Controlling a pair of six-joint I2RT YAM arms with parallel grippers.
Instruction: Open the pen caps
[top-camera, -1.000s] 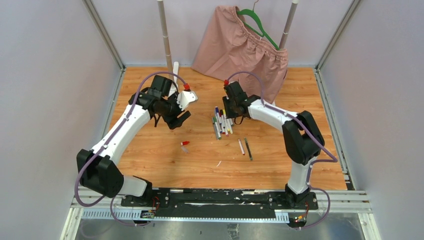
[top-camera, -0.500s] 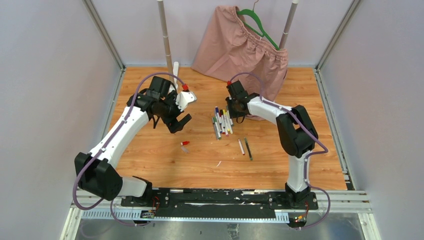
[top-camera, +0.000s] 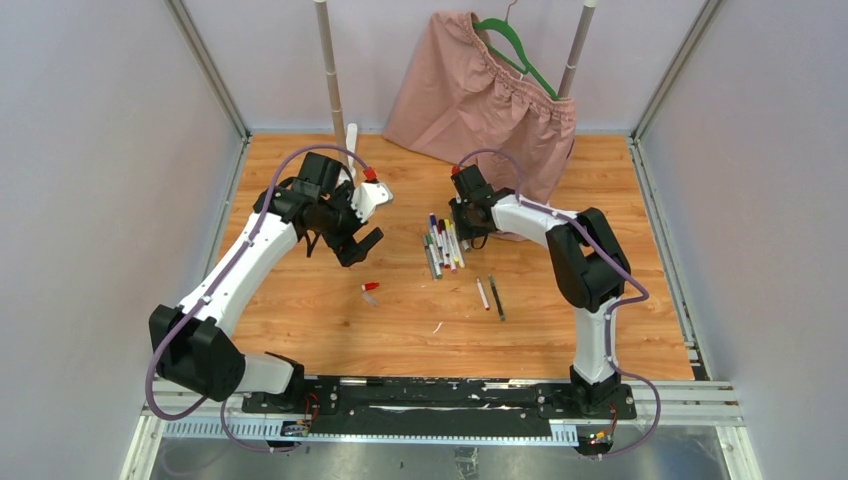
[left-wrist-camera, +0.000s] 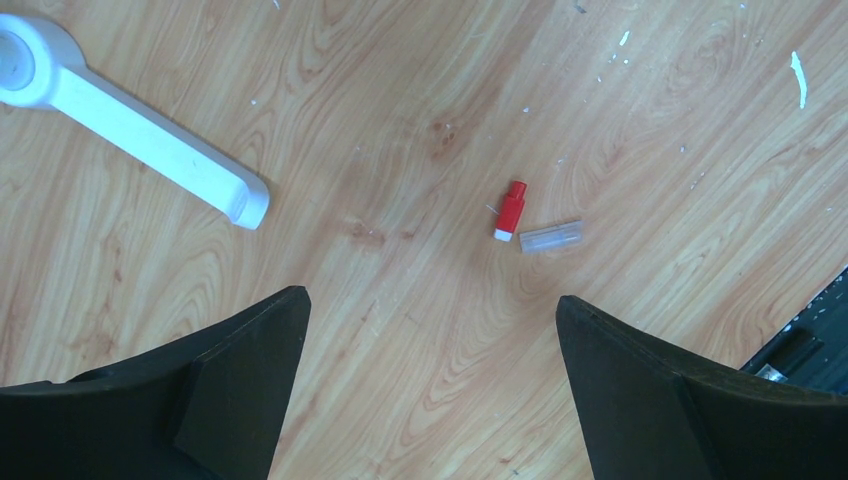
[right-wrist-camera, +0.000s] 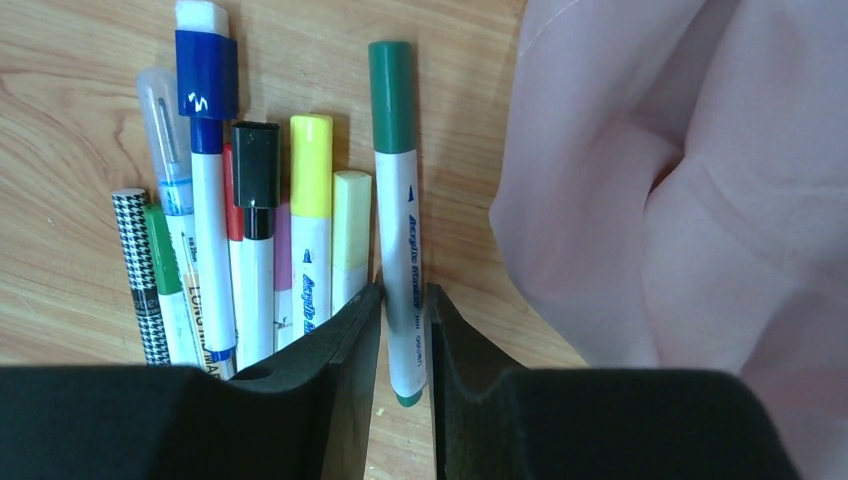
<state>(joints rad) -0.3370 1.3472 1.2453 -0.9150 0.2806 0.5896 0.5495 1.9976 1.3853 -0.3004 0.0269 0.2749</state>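
The right pincer (right-wrist-camera: 405, 292) is pinched onto the lower barrel of a green-capped white marker pen (right-wrist-camera: 399, 200). Its two black foam fingers (right-wrist-camera: 320, 400) press on either side of the barrel at the bottom centre of the wrist view. The pen's green cap points toward the top of the frame, well apart from the grip. Just left of it lies a bundle of marker pens (right-wrist-camera: 255, 250), side by side on the wooden table (right-wrist-camera: 70, 120), with blue, black and yellow caps uppermost and a houndstooth-patterned one at the far left. A pink cloth (right-wrist-camera: 680, 200) fills the right of that frame, just beside the gripped pen.

The left pincer (left-wrist-camera: 430, 305) stands spread wide above the table. A small red plastic cap (left-wrist-camera: 511, 210) and a clear plastic cap (left-wrist-camera: 551, 236) lie just beside each other beyond the gap between its fingers, right of centre, and neither finger touches them. A white plastic handle (left-wrist-camera: 150, 140) lies at the upper left.

Compared with a second ago, the left pincer has opened wider and its arm has hardly moved in the overhead view. The right pincer has narrowed, and its elbow has swung in toward the centre. The red plastic cap and clear plastic cap lie where they did.
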